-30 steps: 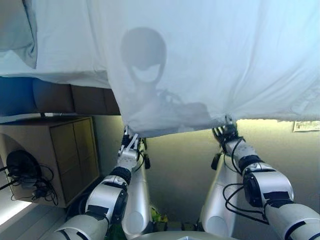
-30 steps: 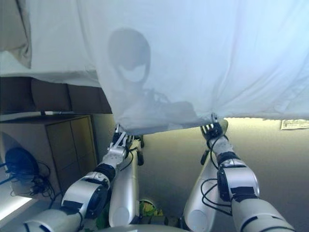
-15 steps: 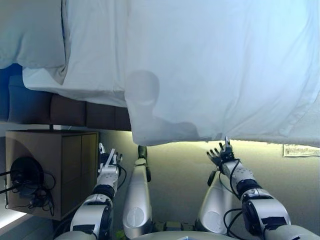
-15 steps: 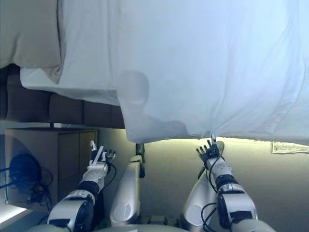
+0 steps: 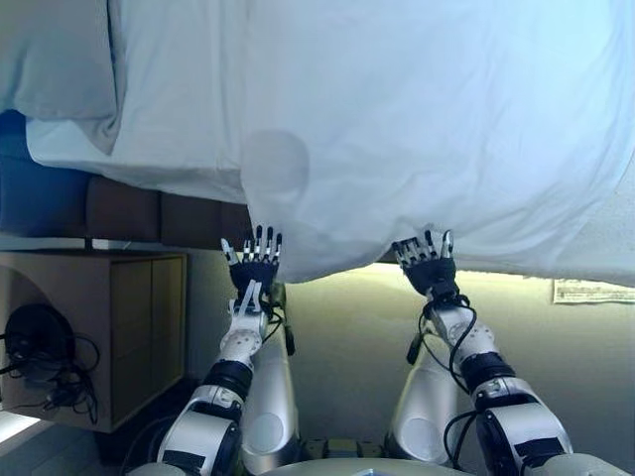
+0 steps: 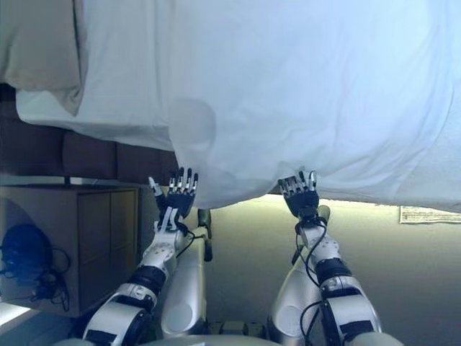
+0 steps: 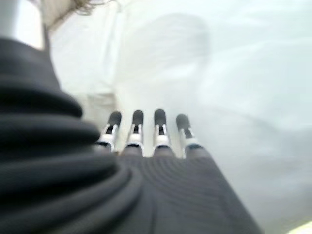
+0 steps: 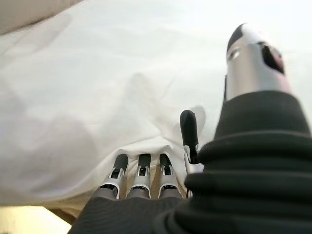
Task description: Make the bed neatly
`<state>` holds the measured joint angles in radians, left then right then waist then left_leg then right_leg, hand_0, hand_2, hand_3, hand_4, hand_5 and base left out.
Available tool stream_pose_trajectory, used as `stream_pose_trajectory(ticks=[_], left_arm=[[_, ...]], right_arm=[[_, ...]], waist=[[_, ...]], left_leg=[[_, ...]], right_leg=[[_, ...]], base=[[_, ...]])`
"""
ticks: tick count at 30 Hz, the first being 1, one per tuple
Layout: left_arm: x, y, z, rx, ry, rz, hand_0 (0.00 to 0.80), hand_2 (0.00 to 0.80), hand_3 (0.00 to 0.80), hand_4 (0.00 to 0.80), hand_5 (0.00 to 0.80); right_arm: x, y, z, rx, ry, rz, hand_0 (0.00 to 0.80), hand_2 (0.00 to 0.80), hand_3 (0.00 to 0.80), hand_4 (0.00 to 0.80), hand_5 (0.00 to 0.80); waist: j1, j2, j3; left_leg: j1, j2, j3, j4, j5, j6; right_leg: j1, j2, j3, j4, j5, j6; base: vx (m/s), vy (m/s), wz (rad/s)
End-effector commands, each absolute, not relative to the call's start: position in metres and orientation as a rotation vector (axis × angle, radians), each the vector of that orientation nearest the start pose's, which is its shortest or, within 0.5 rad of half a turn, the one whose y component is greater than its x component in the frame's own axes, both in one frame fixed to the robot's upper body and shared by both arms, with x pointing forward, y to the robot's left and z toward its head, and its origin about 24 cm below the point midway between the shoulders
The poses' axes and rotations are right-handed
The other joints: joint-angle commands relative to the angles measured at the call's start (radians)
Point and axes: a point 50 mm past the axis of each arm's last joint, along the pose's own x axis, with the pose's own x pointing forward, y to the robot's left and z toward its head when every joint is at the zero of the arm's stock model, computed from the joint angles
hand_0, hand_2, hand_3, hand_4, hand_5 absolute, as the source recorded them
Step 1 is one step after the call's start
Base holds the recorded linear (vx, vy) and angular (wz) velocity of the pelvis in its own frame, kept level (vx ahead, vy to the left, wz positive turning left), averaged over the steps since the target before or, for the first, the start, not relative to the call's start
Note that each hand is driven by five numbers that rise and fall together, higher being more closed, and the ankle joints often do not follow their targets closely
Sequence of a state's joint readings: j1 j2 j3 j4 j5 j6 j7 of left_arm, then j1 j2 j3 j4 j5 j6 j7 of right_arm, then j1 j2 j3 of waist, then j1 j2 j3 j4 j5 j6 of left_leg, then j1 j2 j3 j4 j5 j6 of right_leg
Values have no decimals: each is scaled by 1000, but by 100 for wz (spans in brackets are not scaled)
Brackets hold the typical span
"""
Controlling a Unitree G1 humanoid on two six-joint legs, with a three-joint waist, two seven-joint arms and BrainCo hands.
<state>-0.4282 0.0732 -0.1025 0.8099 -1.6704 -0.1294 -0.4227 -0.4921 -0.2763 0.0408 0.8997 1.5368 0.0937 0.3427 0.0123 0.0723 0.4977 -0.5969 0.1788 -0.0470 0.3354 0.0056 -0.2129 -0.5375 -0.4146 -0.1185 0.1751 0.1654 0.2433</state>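
Reaching back up: left hand (image 5: pixel 255 268) and right hand (image 5: pixel 425 260), fingers straight, meet white sheet (image 5: pixel 417 129) hem; regrasp pending.

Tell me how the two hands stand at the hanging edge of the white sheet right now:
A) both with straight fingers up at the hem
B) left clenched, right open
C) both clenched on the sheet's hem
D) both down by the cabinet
A: the left hand and right hand both show straight, spread fingers raised against the white sheet at its hanging edge, nothing gripped.
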Motion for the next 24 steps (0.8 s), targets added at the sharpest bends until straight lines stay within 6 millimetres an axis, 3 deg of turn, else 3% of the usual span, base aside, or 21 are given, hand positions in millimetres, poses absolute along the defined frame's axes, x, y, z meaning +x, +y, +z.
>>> stream_pose_trajectory(ticks=[1, 4, 7, 9, 13, 15, 20, 22, 24], left_arm=[[330, 156, 18, -1408, -70, -126, 0, 0, 0, 0, 0], [332, 165, 16, -1398, -72, -97, 0, 0, 0, 0, 0], [335, 177, 20, -1401, -114, -74, 0, 0, 0, 0, 0], [336, 181, 22, -1405, -138, -71, 0, 0, 0, 0, 0], [337, 183, 19, -1437, -139, -39, 0, 0, 0, 0, 0], [338, 177, 19, -1443, -127, -38, 0, 0, 0, 0, 0], [339, 175, 24, -1440, -127, -10, 0, 0, 0, 0, 0], [341, 183, 30, -1435, -158, -13, 0, 0, 0, 0, 0], [341, 190, 41, -1423, -207, -50, 0, 0, 0, 0, 0]], right_arm=[[343, -198, 32, 1383, 48, 112, 0, 0, 0, 0, 0], [333, -209, 8, 1464, 103, -61, 0, 0, 0, 0, 0], [309, -225, -28, 1519, 209, -295, 0, 0, 0, 0, 0], [299, -234, -40, 1531, 263, -416, 0, 0, 0, 0, 0], [271, -278, -58, 1535, 329, -722, 0, 0, 0, 0, 0], [270, -284, -56, 1516, 318, -741, 0, 0, 0, 0, 0], [285, -258, -50, 1545, 306, -579, 0, 0, 0, 0, 0], [296, -242, -38, 1574, 275, -419, 0, 0, 0, 0, 0], [310, -212, -16, 1561, 215, -232, 0, 0, 0, 0, 0]], waist=[[19, -28, 22], [13, -41, 22], [-4, -43, 22], [-11, -39, 22], [-28, -12, 22], [-28, -3, 22], [-19, -27, 22], [-19, -44, 22], [-25, -61, 22]], left_leg=[[-37, -23, 41, -42, 122, 67], [-49, -18, 48, -37, 124, 66], [-58, -12, 53, -33, 122, 64], [-63, -9, 57, -40, 127, 63], [-66, -2, 78, -63, 132, 59], [-65, -5, 83, -69, 133, 60], [-50, -6, 80, -49, 122, 59], [-30, 2, 81, -45, 114, 57], [-18, 7, 84, -44, 114, 57]], right_leg=[[11, -5, 1, 48, 22, -12], [1, 2, 3, 51, 26, -16], [-13, 7, 18, 56, 26, -20], [-23, 6, 23, 51, 31, -19], [-38, 4, 39, 34, 29, -10], [-38, 4, 41, 30, 24, -10], [-7, 4, 30, 27, 28, -15], [19, 8, 25, 23, 24, -19], [34, 11, 27, 21, 24, -25]], base=[[4, -43, 3], [2, -13, 0], [-7, 47, 1], [-8, 77, -1], [-10, 137, -4], [5, 76, -9], [6, -47, -4], [33, -91, -14], [17, -82, -16]])
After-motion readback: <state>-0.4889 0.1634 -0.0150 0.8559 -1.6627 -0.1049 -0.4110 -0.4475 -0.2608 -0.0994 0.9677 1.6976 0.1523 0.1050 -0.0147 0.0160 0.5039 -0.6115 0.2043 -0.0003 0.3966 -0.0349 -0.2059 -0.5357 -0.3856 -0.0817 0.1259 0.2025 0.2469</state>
